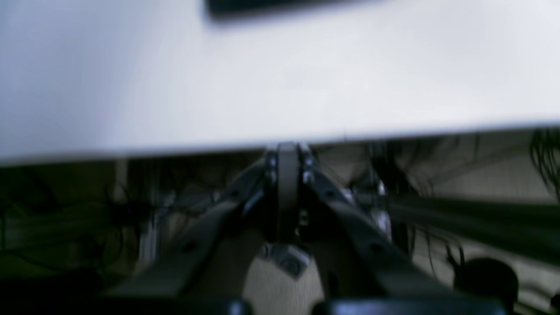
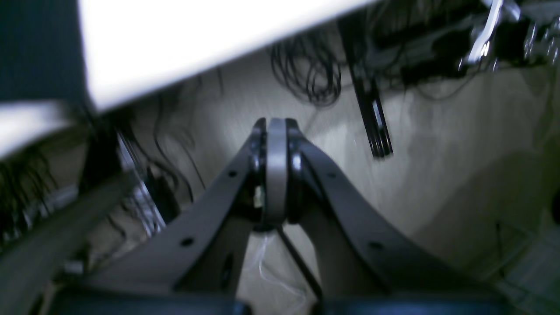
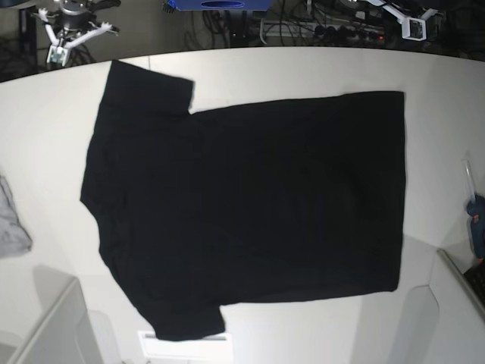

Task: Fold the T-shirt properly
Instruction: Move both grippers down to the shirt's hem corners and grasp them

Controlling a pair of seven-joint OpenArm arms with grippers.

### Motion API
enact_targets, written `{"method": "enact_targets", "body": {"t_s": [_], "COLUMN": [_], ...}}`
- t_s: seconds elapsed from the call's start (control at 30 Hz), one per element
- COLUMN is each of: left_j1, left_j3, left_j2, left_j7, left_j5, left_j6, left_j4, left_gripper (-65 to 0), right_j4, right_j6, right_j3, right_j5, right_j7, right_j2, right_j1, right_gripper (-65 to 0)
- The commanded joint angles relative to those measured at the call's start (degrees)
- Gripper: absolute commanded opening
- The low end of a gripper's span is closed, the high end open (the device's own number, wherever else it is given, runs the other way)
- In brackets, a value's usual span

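In the left wrist view, the left end effector [image 1: 287, 175] fills the near foreground with its jaws pressed together and nothing between them. It hangs off the desk's [image 1: 280, 87] near edge, with tangled cables and floor below it. Past it, the white desk top stretches away, and a dark strip of the T-shirt [image 1: 271, 5] shows blurred at the far edge of that view.

In the right wrist view, the right end effector [image 2: 276, 170] is likewise fully closed and holds nothing, over the floor beside the desk's edge [image 2: 183, 39].

From the base view, the T-shirt [image 3: 250, 205] lies spread flat, plain black side up, across the middle of the desk [image 3: 439, 83], sleeves toward the view's left, hem toward the right. A small grey cloth [image 3: 11, 224] lies at the left edge, apart from the shirt.
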Motion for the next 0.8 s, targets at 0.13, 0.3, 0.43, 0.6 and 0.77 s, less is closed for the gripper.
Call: {"method": "enact_targets", "body": {"t_s": [0.13, 0.3, 0.43, 0.6, 0.77], "left_j1": [-2.4, -5.0, -6.1, -8.8, -10.1], "left_j3": [-1.9, -1.9, -1.9, -1.9, -1.9], "left_j2": [-0.6, -0.3, -0.1, -0.1, -0.2], "left_j7": [-0.8, -0.8, -1.1, -0.8, -0.8], "left_j5": [-0.1, -0.1, -0.2, -0.3, -0.7], "left_j6": [0.0, 0.0, 0.0, 0.0, 0.0], "left_j4": [1.1, 1.0, 0.9, 0.0, -0.2], "left_gripper": [-65.0, -65.0, -65.0, -65.0, -65.0], "right_j4": [1.3, 1.7, 1.7, 1.3, 1.1], "right_j6": [3.0, 15.6, 23.6, 32.7, 39.6], "right_j3": [0.3, 3.2, 13.5, 26.1, 30.8], "right_j5": [0.0, 1.5, 11.1, 19.6, 20.7], "right_j7": [0.6, -5.7, -17.0, -31.1, -41.5], "right_j2": [0.5, -1.6, -1.7, -0.9, -0.2], "right_j1": [5.4, 13.3, 20.5, 28.1, 33.4], "right_gripper": [-65.0, -65.0, -65.0, -39.6, -32.1]}}
